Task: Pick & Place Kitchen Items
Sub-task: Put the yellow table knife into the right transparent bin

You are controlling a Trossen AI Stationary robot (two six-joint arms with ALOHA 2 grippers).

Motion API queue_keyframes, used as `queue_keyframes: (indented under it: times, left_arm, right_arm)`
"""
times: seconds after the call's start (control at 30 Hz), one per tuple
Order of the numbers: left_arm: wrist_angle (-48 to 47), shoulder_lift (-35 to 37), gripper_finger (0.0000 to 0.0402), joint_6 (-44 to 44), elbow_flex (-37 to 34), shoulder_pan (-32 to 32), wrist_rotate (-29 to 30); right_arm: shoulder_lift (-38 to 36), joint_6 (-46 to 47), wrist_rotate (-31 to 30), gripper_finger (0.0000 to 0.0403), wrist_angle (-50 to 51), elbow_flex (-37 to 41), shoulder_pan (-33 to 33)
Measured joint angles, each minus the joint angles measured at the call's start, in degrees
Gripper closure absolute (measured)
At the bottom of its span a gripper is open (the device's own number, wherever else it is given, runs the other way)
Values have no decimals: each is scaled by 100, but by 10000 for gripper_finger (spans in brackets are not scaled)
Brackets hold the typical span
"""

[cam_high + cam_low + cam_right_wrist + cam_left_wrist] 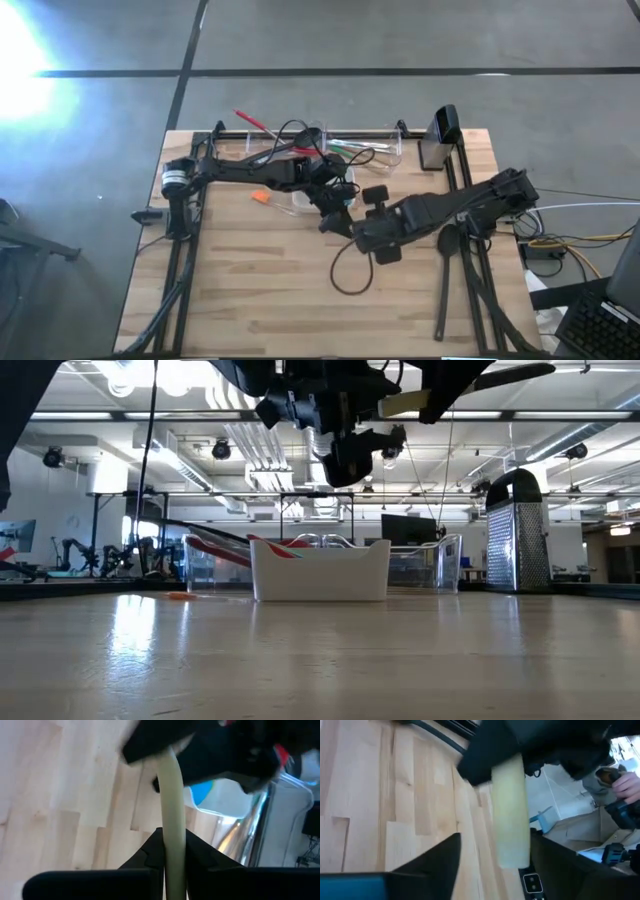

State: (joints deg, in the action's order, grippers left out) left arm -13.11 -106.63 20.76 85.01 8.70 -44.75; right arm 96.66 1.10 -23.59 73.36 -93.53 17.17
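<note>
Strong white glare fills the upper left of the overhead view. Ceiling lights [130, 378] reflect off the table [300, 660]. Both wrist views are blurred.

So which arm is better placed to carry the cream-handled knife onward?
Probably the right: the right gripper clamps the cream-handled knife by its handle, while the left gripper stands open around it.

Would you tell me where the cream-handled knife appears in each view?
High view: not discernible.
Low view: knife along the top edge, right of centre.
Left wrist view: knife mid-picture, handle only.
Right wrist view: knife mid-picture, handle only.
Shared landmark: wooden table.
</note>
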Motion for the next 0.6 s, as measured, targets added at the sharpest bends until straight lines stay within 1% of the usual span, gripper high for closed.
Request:
queue_keyframes:
  times: [0.07,0.13,0.27,0.33,0.43,0.5,0.6]
  left_arm:
    - [-65,0,140,-15,0,23,-29]
    - [-235,0,123,-43,0,58,-50]
    - [-1047,171,114,-643,-9,163,25]
    - [-1368,371,114,-958,-25,176,316]
    - [-1402,794,114,-1226,-199,169,839]
    - [-1400,1130,114,-1366,-317,163,1117]
    - [-1396,1680,113,-1522,-520,132,1612]
  right_arm:
    - [-113,-33,-9,373,14,4,-125]
    - [-288,-57,-11,373,15,43,-269]
    - [-694,-114,-16,373,-20,186,-724]
    - [-867,-170,-29,373,-80,245,-1018]
    - [-1115,-441,21,373,-437,393,-1521]
    - [-1269,-744,290,373,-884,536,-1901]
    - [-1408,-1278,949,373,-1690,751,-2543]
